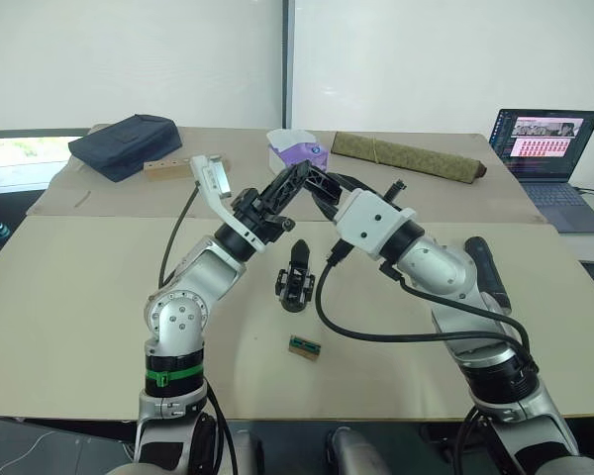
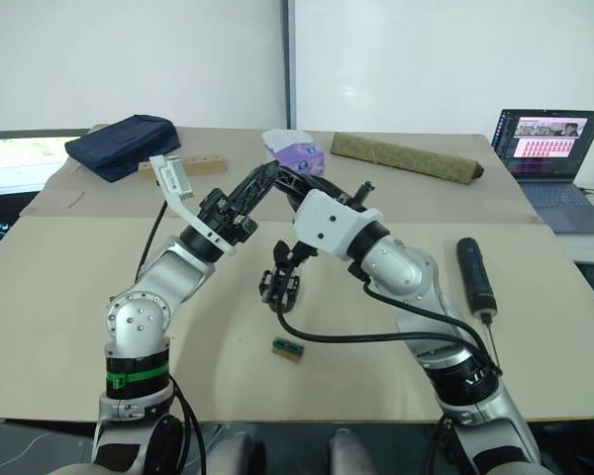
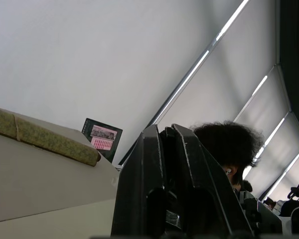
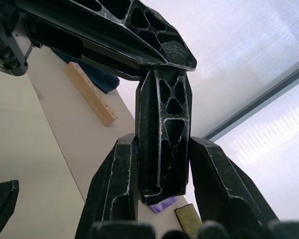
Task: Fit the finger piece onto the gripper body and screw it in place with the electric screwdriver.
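Green-brown block (image 1: pixel 304 347) nearest, gripper body (image 1: pixel 296 280) behind; right pincer (image 4: pixel 162 174) clamping finger piece (image 4: pixel 163 144), left pincer (image 1: pixel 295 178) seemingly closed

Bare table (image 1: pixel 99 327) on both sides of gripper body (image 1: pixel 296 280); arms meet tip to tip high above it.

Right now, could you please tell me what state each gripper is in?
Left gripper: shut, tips raised above the table, meeting the finger piece.
Right gripper: shut on the finger piece, held upright between its fingers.
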Motion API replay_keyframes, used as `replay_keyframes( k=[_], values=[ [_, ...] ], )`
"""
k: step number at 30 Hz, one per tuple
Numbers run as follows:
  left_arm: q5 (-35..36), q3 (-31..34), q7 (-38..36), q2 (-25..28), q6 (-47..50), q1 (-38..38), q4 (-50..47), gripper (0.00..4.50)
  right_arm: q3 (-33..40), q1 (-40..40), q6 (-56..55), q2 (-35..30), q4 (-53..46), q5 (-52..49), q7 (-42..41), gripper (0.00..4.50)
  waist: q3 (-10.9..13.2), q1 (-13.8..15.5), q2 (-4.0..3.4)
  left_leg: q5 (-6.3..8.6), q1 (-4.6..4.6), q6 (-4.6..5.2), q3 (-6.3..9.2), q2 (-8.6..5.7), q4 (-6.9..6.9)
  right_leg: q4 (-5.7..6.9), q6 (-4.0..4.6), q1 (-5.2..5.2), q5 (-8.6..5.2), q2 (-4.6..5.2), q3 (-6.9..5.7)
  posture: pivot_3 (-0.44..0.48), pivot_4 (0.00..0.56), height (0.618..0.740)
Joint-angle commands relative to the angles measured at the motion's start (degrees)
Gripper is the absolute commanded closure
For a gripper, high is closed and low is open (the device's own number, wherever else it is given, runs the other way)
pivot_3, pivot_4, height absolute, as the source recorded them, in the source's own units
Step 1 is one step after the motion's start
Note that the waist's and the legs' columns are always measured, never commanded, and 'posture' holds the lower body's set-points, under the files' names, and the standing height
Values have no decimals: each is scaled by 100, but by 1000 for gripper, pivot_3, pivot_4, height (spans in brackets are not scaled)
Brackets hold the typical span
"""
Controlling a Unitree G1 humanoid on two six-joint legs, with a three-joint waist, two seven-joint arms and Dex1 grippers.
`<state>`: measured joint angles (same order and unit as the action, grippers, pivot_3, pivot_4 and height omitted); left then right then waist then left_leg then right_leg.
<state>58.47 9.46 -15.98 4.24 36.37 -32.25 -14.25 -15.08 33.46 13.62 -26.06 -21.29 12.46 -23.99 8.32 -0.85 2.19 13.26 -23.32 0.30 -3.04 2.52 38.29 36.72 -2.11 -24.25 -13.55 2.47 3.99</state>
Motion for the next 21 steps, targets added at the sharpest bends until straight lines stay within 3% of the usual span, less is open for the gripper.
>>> replay_keyframes(
  k=[1, 3, 5, 8, 10, 13, 16, 19, 21],
  values=[
    [0, 194, -51, -67, -362, -139, -36, 4500, 266, -17, 131, -17, -272, -240, -267, 3390, 0, 1, 0, 0, 0, 0, 0, 0, 0, 0, 0, 0, 0, 0, 0, 0, 150, 740],
    [27, 279, -107, -41, -429, -170, -14, 4500, 466, 37, 193, -43, -373, -421, -388, 2298, 1, 1, 1, 0, 0, 0, 0, 0, 0, 0, 0, 0, 0, 0, 0, 0, 150, 740],
    [90, 345, -240, 101, -385, -217, 28, 4500, 748, 145, 347, -95, -448, -660, -524, 1666, 2, -15, 1, 0, 1, 0, 1, 1, 0, 0, 0, 0, 0, -1, 0, 0, 150, 740],
    [199, 439, -790, 791, -18, -308, 245, 4500, 1475, 286, 1112, -438, -680, -2092, -1482, 628, 12, -9, 0, 0, 1, 0, 3, 1, 0, 2, 1, -1, 0, -3, -2, 0, 150, 740],
    [358, 441, -1259, 1268, 298, -363, 375, 4500, 1917, 339, 2356, -778, -809, -3303, -2059, 28, 14, -9, 0, 0, 2, 1, 2, 2, 0, 0, 1, 0, 0, -3, -2, 0, 150, 740],
    [478, 332, -2100, 1945, 748, -463, 584, 4500, 2231, 352, 3876, -1527, -841, -4725, -2847, 28, 20, 2, 5, 1, 1, 1, 4, 7, -3, -6, 3, 3, -1, -2, -8, 0, 150, 740],
    [566, 110, -2995, 2543, 1281, -635, 788, 4500, 2103, 535, 4665, -2130, -640, -5356, -3302, 28, 26, -2, 5, 0, 0, 1, 1, 8, -2, -3, 8, 0, -3, -2, -9, 0, 150, 740],
    [563, -214, -3807, 2932, 1670, -815, 862, 4500, 1858, 831, 5208, -2317, -462, -5783, -3487, 28, 29, -14, 6, 0, 3, 1, 0, 8, -2, -2, 12, -1, -6, -3, -9, 0, 150, 740],
    [418, -477, -4193, 3049, 1760, -884, 824, 4500, 1758, 1055, 5564, -2099, -389, -6032, -3270, 28, 29, -34, 7, 1, 5, 1, -2, 10, -4, -2, 14, -2, -8, -4, -8, 0, 150, 740]
  ],
)
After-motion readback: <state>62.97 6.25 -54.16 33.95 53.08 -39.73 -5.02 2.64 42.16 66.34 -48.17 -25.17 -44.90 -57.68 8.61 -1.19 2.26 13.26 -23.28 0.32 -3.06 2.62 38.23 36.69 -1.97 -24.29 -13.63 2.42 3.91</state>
